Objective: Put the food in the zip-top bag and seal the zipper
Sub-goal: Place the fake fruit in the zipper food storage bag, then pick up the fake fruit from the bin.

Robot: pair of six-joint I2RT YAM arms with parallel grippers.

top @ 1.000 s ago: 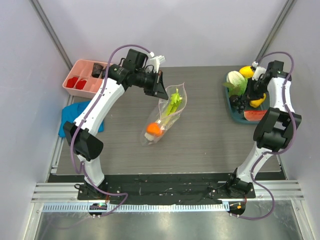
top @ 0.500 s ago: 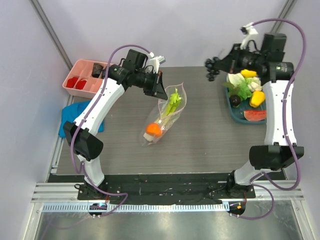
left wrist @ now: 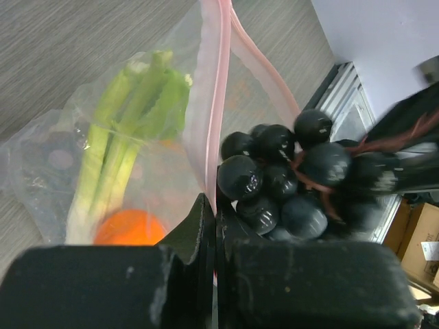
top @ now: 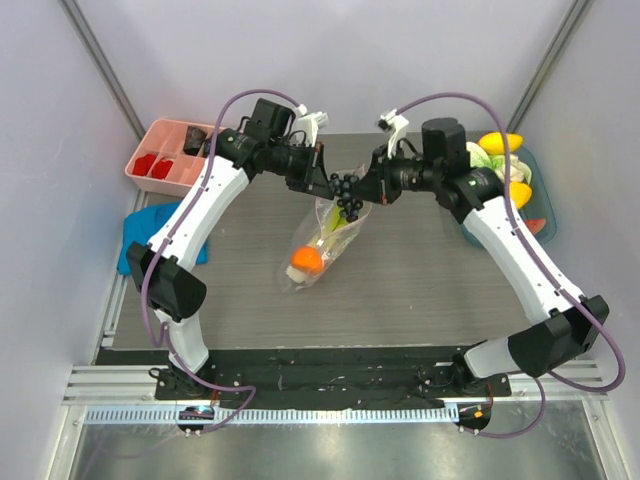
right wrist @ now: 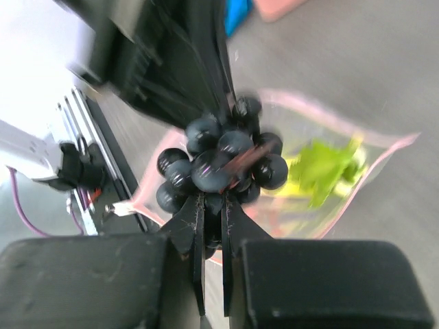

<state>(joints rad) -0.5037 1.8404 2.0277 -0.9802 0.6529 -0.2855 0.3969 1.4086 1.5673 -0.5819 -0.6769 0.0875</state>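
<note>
The left gripper pinches the zipper at the 12 o'clock end of the zip-top bag while the right gripper clamps the grapes at that mouth, so an off-centre release may bounce them off toward 3 o'clock.

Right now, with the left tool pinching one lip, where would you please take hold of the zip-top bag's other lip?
Probably the free zipper lip mid-span, from above: it bows away from the lip in the left tool, a thin strip standing clear, so a pinch fits across it.
</note>
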